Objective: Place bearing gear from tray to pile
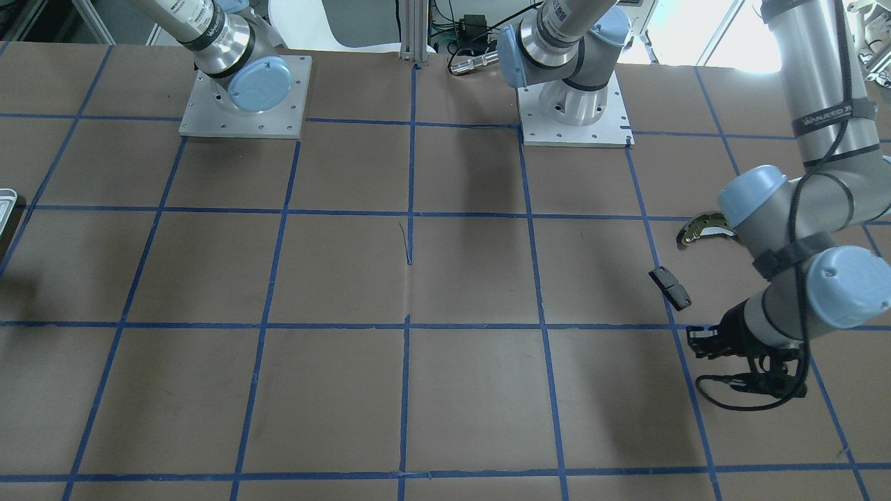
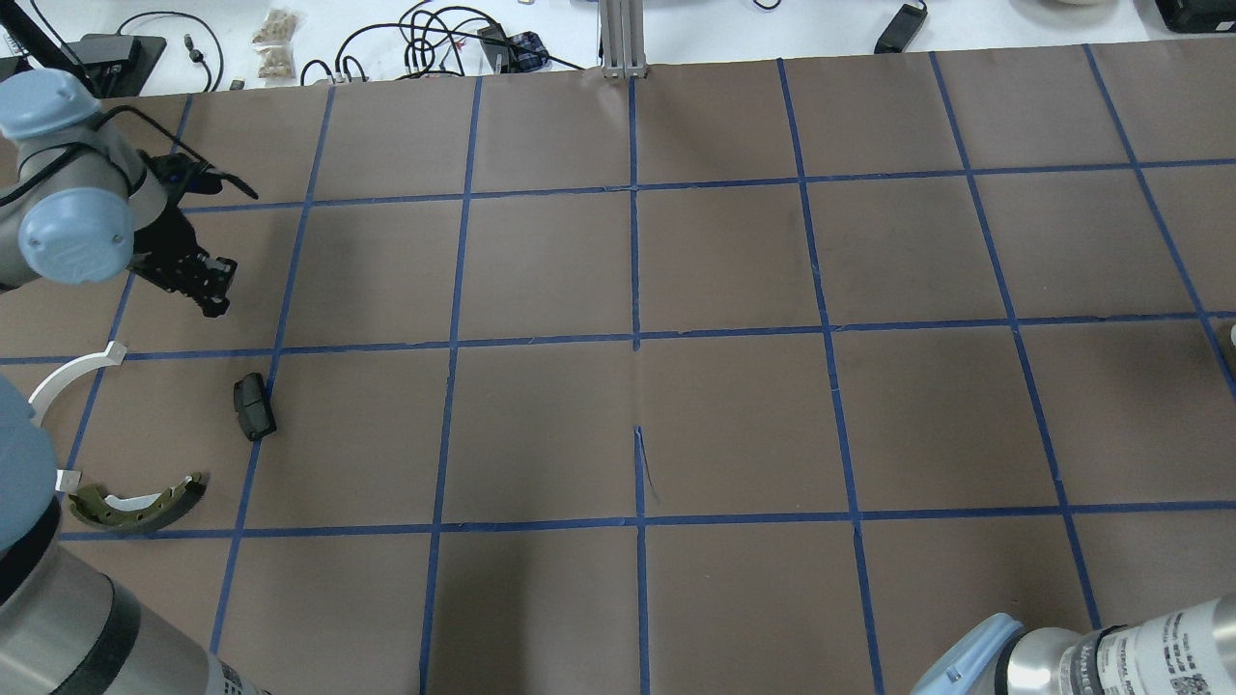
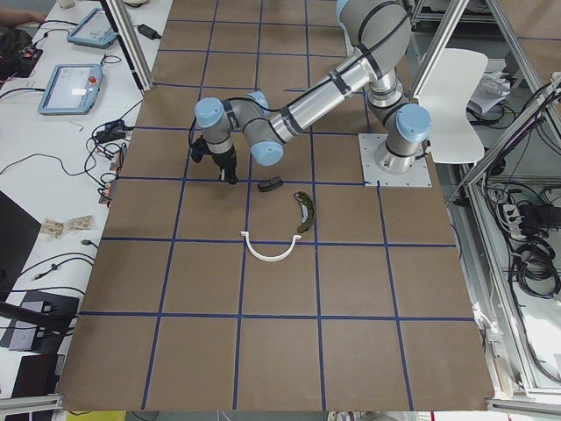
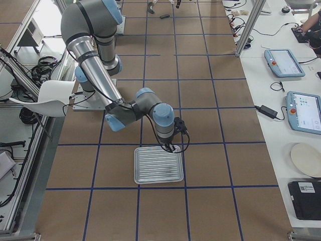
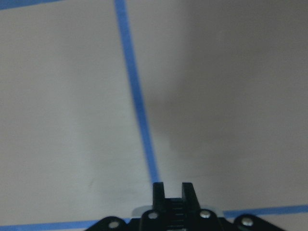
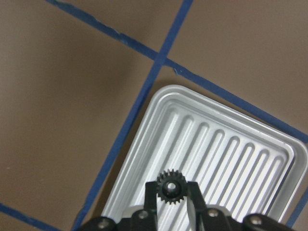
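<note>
My right gripper (image 6: 172, 192) is shut on a small black toothed bearing gear (image 6: 172, 186) and holds it over the near corner of the ribbed silvery tray (image 6: 226, 144). The exterior right view shows this gripper (image 4: 170, 147) at the tray's (image 4: 158, 164) far edge. The pile lies on my left side: an olive brake shoe (image 2: 135, 504), a white half-ring (image 2: 68, 372) and a black block (image 2: 253, 405). My left gripper (image 2: 208, 287) hovers just beyond the block, its fingers (image 5: 158, 190) close together on something thin over blue tape.
The table is brown paper with a blue tape grid (image 2: 635, 338). Both arm bases (image 1: 574, 111) stand on metal plates at the robot's side. The tray's edge (image 1: 5, 202) shows at the front view's left border. Cables and tablets lie on the operators' bench (image 4: 283, 60).
</note>
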{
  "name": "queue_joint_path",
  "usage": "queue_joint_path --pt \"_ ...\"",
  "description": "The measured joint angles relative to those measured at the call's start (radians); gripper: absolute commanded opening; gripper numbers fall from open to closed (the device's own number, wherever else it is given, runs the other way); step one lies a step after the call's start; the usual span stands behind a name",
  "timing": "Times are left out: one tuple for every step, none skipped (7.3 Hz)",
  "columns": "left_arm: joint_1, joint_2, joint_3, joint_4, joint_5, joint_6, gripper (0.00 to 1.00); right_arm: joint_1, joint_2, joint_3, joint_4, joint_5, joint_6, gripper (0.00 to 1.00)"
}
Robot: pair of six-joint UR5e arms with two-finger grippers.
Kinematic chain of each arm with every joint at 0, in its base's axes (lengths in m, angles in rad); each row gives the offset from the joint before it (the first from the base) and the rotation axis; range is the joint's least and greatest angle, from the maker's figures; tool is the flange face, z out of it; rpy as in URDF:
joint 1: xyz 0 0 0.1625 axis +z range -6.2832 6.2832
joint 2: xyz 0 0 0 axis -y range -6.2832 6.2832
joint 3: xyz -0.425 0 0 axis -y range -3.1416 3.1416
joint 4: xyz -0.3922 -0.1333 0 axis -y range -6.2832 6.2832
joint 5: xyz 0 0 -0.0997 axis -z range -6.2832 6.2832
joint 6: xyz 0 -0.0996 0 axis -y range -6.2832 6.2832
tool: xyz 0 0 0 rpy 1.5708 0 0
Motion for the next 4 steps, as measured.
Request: queue_joint_path --pt "0.071 0.014 -0.067 0.055 -0.015 0.067 0.0 0.046 -0.075 0.005 0.095 -0.01 0.093 0.12" --pt "0.121 0.021 -0.113 0.09 -0.043 0.097 0.43 0.099 -0.145 0.015 0.177 -0.014 0.196 0.13" --pt "0.145 0.023 -0.137 0.105 -0.063 0.106 0.87 0.16 -0.212 0.03 0.243 -0.016 0.311 0.13" --pt "0.151 0.027 -0.144 0.11 -0.071 0.107 1.0 0.222 -0.266 0.046 0.287 -0.017 0.424 0.13"
